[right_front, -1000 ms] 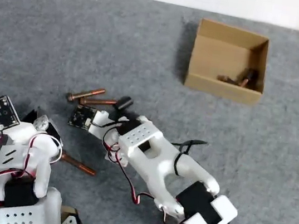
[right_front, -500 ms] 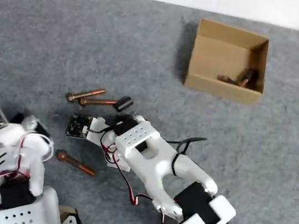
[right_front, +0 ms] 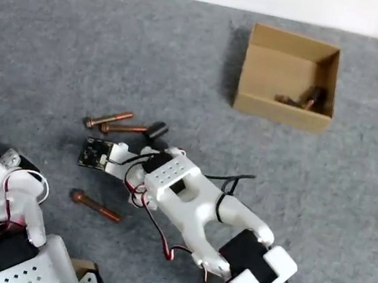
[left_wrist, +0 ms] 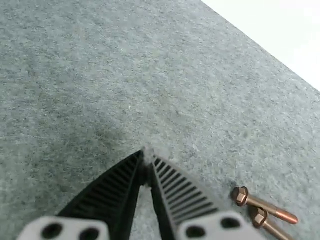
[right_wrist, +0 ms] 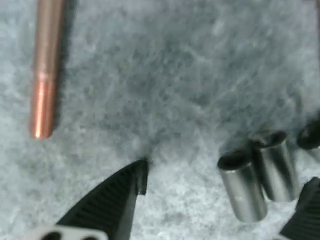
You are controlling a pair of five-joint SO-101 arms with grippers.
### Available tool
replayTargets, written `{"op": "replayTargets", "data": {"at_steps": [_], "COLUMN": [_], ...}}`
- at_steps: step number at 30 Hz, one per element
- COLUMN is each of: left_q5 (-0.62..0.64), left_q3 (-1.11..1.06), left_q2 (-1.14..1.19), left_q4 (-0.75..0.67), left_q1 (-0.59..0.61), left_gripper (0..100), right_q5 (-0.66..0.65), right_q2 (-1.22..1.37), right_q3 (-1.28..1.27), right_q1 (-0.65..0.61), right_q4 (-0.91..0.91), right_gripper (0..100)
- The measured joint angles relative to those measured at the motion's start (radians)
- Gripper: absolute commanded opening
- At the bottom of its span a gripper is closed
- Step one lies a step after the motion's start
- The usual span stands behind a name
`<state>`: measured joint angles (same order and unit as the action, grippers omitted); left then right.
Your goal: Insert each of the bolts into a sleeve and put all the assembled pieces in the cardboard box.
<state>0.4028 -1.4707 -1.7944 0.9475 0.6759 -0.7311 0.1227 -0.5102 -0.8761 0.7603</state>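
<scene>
High view: cardboard box [right_front: 255,77] in the upper right of the frame, on the grey tabletop [right_front: 84,33], with assembled pieces [right_front: 302,100] lying along its lower inside wall. A pair of bolts [right_front: 110,119] lies left of centre, side by side and nearly touching, heads to the left. A dark sleeve [right_front: 156,131] sits just at the right end of the lower one. A third bolt [right_front: 96,205] lies alone in the lower left, well apart from the pair. The right arm [right_front: 194,203] stretches from bottom centre up-left, its front end just below the pair and the dark sleeve. The left arm [right_front: 2,202] is in the bottom left corner, left of the third bolt. Left wrist view: left tool [left_wrist: 148,167] pressed together, tips meeting, nothing between them, over bare carpet. Two bolt heads [left_wrist: 250,206] near it, side by side. Right wrist view: right tool [right_wrist: 227,180] spread wide, low over the tabletop. Two metal sleeves [right_wrist: 242,190] lie side by side and touching between the fingers, not gripped. A copper bolt shank [right_wrist: 46,70] lies well off to the side, outside the fingers.
</scene>
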Motion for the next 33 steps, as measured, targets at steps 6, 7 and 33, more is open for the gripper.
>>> {"op": "replayTargets", "data": {"at_steps": [6, 7, 33], "left_q5": [0.0, 0.0, 0.0], "left_q3": [0.0, 0.0, 0.0], "left_q2": [0.0, 0.0, 0.005], "left_q4": [0.0, 0.0, 0.0], "left_q1": [0.0, 0.0, -0.002], "left_gripper": [1, 1, 1], "right_q5": [0.0, 0.0, 0.005], "right_q2": [0.003, 0.003, -0.006], "right_q3": [-0.002, -0.002, -0.06], "right_q1": [-0.008, -0.008, -0.011], "right_q4": [-0.043, -0.044, -0.021], "right_gripper": [39.2, 36.9, 18.0]}}
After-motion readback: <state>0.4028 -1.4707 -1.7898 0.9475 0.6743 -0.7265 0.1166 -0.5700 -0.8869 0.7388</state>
